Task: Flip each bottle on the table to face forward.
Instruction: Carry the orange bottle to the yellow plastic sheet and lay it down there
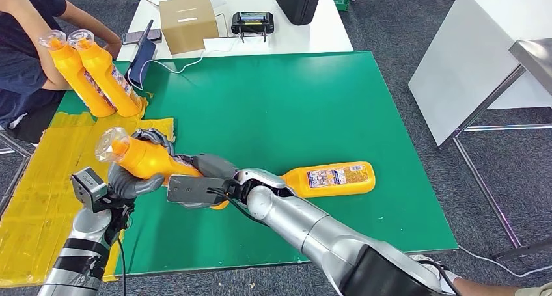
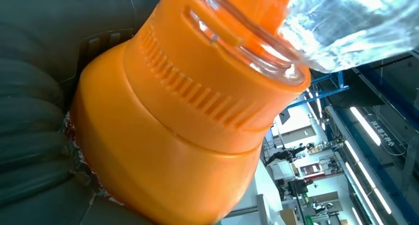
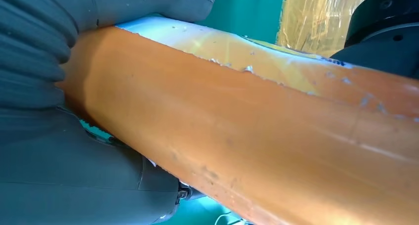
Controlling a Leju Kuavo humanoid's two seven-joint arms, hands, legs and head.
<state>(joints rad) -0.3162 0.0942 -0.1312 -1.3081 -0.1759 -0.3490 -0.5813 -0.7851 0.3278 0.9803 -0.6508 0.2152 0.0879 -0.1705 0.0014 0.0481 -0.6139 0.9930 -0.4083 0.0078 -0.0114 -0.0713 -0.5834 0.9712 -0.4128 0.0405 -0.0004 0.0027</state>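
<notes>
Both hands grip one orange bottle (image 1: 146,159) above the green worktop (image 1: 273,114). The left hand (image 1: 130,179) has its fingers (image 1: 153,138) wrapped around the neck end, just below the clear cap (image 1: 109,144). The right hand (image 1: 202,179) clasps the lower body, its thumb (image 3: 148,5) pressed against the label edge.

Beyond the right hand, a second bottle (image 1: 332,177) lies on its side, label up. Farther past the left fingers, two bottles (image 1: 94,75) stand leaning near a person (image 1: 26,42).

Risk: uneven release during the transfer could let the smooth body slide or twist, dropping the bottle or landing it label down.
</notes>
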